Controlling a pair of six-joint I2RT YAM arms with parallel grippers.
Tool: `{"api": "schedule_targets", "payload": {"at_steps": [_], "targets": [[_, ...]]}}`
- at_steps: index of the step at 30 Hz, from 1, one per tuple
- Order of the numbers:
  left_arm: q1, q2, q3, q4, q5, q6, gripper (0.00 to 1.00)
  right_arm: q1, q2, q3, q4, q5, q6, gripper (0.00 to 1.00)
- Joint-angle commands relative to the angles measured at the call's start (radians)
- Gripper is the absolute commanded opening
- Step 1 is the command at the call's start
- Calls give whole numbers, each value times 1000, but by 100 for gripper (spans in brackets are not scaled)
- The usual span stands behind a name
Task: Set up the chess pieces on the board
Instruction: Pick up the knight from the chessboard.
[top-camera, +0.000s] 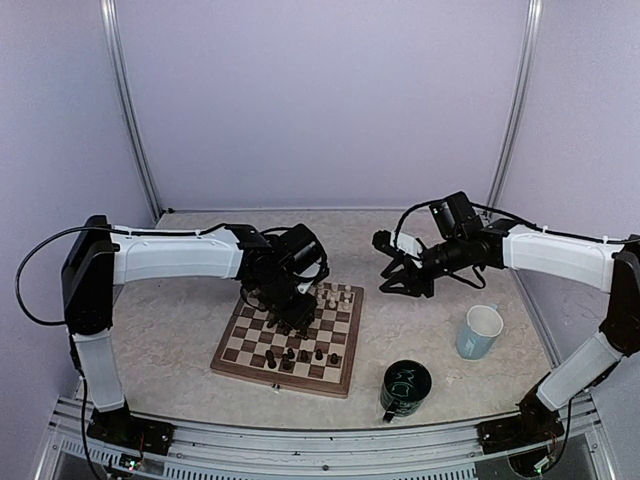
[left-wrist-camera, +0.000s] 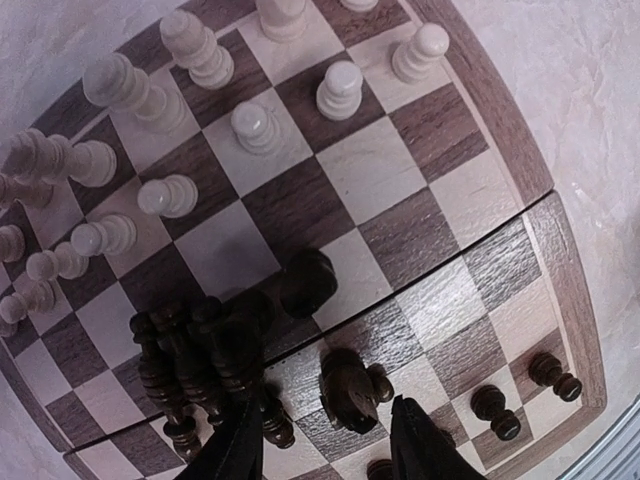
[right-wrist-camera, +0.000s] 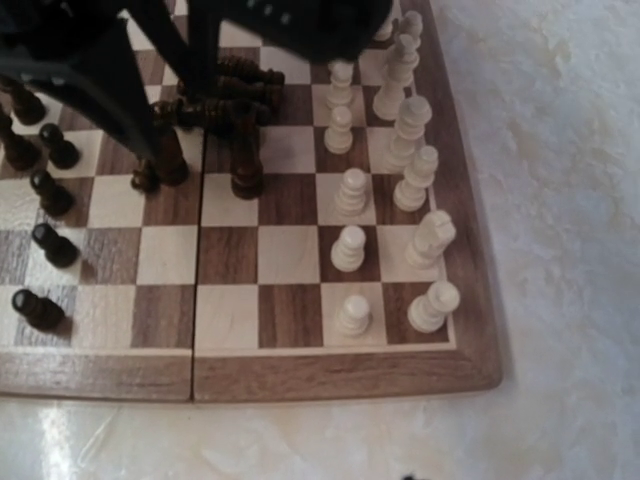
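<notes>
left gripper (left-wrist-camera: 322, 440) half open, gripping nothing, straddling the dark knight (left-wrist-camera: 350, 388) on the board (left-wrist-camera: 505, 120) | drop straight, avoid the dark cluster (left-wrist-camera: 195, 345) just beside | right gripper (top-camera: 400, 277) hovers off-board, jaws unclear

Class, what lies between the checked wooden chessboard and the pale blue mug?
Only bare marbled tabletop, in the top view; the dark green mug stands off that line.

Dark brown and pale cream checks on chessboard (top-camera: 280, 378), plain brown border. In right wrist view, cream-white chess pieces (right-wrist-camera: 348, 248) at right, dark brown chess pieces (right-wrist-camera: 55, 245) at left. Lower right of top view: pale blue mug (top-camera: 480, 332), black mug (top-camera: 405, 386) with green scribble. Mottled beige table (top-camera: 180, 330).
</notes>
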Motion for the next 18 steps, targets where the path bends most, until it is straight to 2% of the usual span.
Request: {"api": "schedule_targets", "payload": {"at_steps": [1, 6, 18], "targets": [[-16, 8, 17, -62, -11, -40, 44, -5, -23, -14, 22, -20, -12, 35], [-18, 23, 21, -59, -18, -56, 42, -5, -17, -15, 20, -24, -16, 35], [-18, 56, 41, -34, 3, -64, 25, -5, -16, -22, 20, -15, -21, 35]]}}
